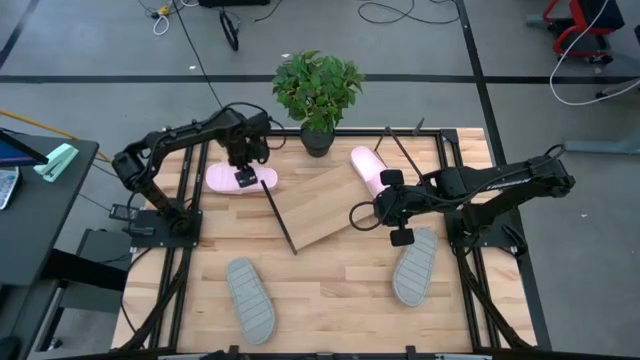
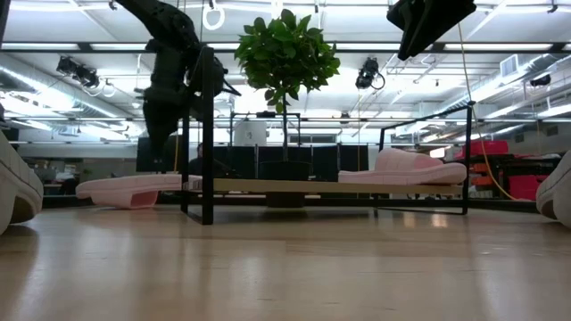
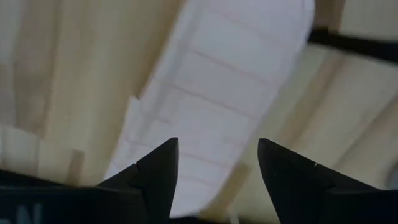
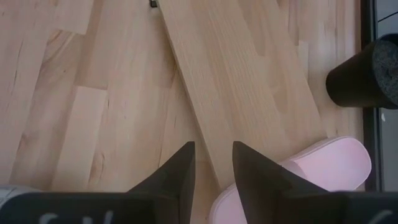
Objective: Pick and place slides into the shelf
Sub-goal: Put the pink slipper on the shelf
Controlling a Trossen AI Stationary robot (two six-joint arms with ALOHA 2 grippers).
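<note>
One pink slide is shelved already, as far as the views show: the slanted light-wood shelf board (image 1: 322, 207) on its thin black wire frame sits in the middle of the table with the rest of its surface bare. One pale pink foam slide (image 1: 228, 178) lies on the tabletop just left of the shelf, at the far side. The left gripper (image 1: 245, 177) hovers directly over it, fingers parted on either side of the slide, not yet closed on it; this looks like the start of the next pick. The second pale pink foam slide (image 1: 367, 168) lies on the shelf board, at its far right end. The right gripper (image 1: 397, 210) hangs above the shelf's right end, fingers slightly apart and holding nothing.

Counted: four slides, two pink and two grey. One grey foam slide (image 1: 249, 298) lies near left, the other grey foam slide (image 1: 414, 266) near right, both well apart from the shelf. One shelf. A green potted plant (image 1: 317, 92) stands at the far edge.
</note>
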